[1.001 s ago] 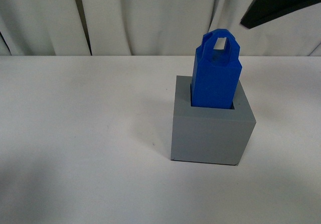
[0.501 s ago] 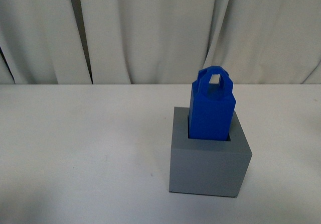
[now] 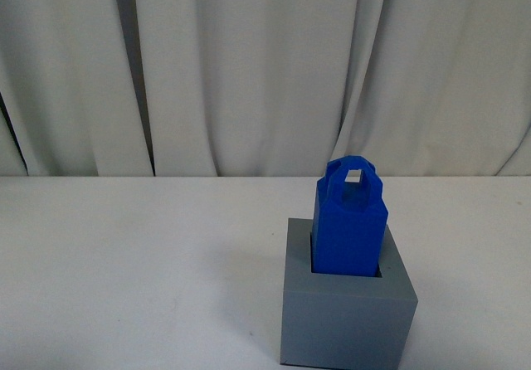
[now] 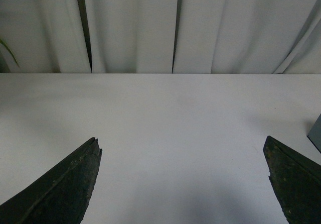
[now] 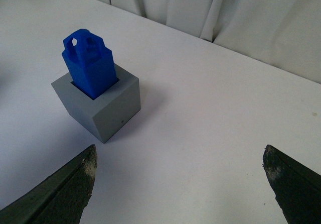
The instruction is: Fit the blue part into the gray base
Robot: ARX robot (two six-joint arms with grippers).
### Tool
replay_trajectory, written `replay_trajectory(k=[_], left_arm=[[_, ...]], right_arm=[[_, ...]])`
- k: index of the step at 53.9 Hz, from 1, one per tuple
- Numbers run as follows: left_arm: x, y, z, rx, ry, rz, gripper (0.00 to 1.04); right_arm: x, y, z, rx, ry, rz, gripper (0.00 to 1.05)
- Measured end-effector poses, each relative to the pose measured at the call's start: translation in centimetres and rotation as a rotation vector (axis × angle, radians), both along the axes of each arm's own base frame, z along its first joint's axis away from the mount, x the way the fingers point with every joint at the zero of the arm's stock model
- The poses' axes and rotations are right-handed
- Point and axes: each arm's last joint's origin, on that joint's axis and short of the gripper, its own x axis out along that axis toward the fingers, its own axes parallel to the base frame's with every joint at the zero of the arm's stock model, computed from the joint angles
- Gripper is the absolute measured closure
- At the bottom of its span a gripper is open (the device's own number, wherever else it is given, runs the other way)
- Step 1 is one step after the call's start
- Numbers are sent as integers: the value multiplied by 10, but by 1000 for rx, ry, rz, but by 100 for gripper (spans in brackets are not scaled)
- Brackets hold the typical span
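Note:
The blue part stands upright in the square recess of the gray base on the white table, its loop at the top. Both show in the right wrist view, the blue part seated in the gray base. My right gripper is open and empty, above the table and apart from the base. My left gripper is open and empty over bare table; only a sliver of the gray base shows at that view's edge. Neither gripper shows in the front view.
A white table carries the base. White curtains hang behind its far edge.
The front view has tilted upward, so the base and blue part sit lower in frame. The dark arm part seen at the upper right a second ago has left the view.

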Motion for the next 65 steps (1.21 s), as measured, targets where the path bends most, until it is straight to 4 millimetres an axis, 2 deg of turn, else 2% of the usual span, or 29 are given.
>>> replay_trajectory(k=[2, 4, 5, 6, 9, 15, 28, 30, 43, 65], left_arm=[[0, 0, 0, 0, 0, 0, 6], [0, 0, 0, 0, 0, 0, 6], [0, 0, 0, 0, 0, 0, 6], [0, 0, 0, 0, 0, 0, 6], [0, 0, 0, 0, 0, 0, 6], [0, 0, 0, 0, 0, 0, 6], [0, 0, 0, 0, 0, 0, 6], [0, 0, 0, 0, 0, 0, 6], [0, 0, 0, 0, 0, 0, 6], [0, 0, 0, 0, 0, 0, 6]], right_arm=[[1, 2, -3, -28, -43, -92, 12], [-1, 6, -11, -62, -153, -283, 21], [-2, 7, -12, -69, -177, -310, 22], [-5, 9, -17, -31, -234, -402, 28], [-13, 13, -25, 50, -336, -532, 40], [-22, 20, -38, 127, -363, -572, 59], [-37, 31, -65, 160, -337, -574, 100], [-39, 32, -68, 160, -340, -574, 104], [-49, 45, -82, 166, -340, -567, 102], [-63, 46, -97, 167, -341, -571, 102]])
